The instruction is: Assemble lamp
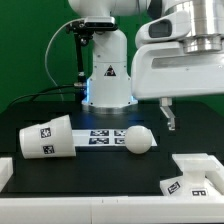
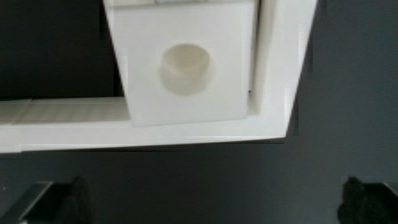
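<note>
The white conical shade [image 1: 47, 138] lies on its side at the exterior view's left, with square tags on its wall. The rounded bulb [image 1: 137, 139] lies on the black table near the middle. The boxy base [image 1: 183, 183] sits at the exterior view's lower right, and in the wrist view the base [image 2: 187, 70] shows a round socket hole. My gripper [image 1: 168, 112] hangs above the table outside the white frame by the base. In the wrist view the gripper [image 2: 208, 205] is open and empty, its fingertips [image 2: 45, 200] wide apart over dark table, short of the base.
The marker board [image 1: 103, 136] lies flat between the shade and the bulb. A white angled frame [image 2: 107, 128] borders the base, and it also shows in the exterior view [image 1: 200, 160]. Another white piece [image 1: 5, 175] sits at the exterior view's lower left. The arm's pedestal [image 1: 106, 80] stands behind.
</note>
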Tool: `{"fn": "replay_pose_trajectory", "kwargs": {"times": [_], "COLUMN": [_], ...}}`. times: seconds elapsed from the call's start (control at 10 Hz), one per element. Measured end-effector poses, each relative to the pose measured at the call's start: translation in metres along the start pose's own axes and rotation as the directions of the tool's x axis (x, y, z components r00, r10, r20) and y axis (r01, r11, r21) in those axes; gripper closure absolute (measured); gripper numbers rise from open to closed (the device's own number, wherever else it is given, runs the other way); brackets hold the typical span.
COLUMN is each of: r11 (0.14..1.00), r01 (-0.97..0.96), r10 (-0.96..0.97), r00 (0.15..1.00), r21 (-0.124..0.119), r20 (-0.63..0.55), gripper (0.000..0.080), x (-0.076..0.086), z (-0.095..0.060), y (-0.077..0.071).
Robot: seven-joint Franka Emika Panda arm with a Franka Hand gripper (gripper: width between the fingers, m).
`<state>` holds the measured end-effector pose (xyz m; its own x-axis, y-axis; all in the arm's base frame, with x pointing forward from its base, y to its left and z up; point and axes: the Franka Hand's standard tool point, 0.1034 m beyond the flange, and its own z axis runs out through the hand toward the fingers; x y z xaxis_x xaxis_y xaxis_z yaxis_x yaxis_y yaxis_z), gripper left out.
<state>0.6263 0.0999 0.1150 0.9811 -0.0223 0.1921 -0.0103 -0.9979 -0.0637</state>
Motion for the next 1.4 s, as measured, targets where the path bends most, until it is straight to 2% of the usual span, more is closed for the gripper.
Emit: {"fn": "replay_pose_trajectory", "kwargs": {"times": [0.3,0.4,0.6,0.7,0.9,1.2,1.4], "r11": [1.0,1.0,0.998,0.997,0.997,0.997,0.996], "r01": [-0.011,-0.017,-0.058,-0.072,-0.071,-0.072,-0.081], "r10": [0.009,0.016,0.059,0.073,0.073,0.076,0.089], "r00": [0.977,0.958,0.871,0.837,0.8,0.795,0.751], "r21": [0.009,0.003,-0.017,-0.024,-0.028,-0.03,-0.044], "r20": [0.212,0.286,0.488,0.543,0.596,0.602,0.654], "gripper": [0.01,0.01,0.01,0.01,0.01,0.01,0.01], "x": [-0.01,-0.028,-0.072,-0.081,-0.085,-0.088,-0.114], "z": [-0.001,0.003,-0.001,-0.001,0.004,0.007,0.017], "y": [0.001,0.011,0.037,0.043,0.044,0.046,0.058]}}
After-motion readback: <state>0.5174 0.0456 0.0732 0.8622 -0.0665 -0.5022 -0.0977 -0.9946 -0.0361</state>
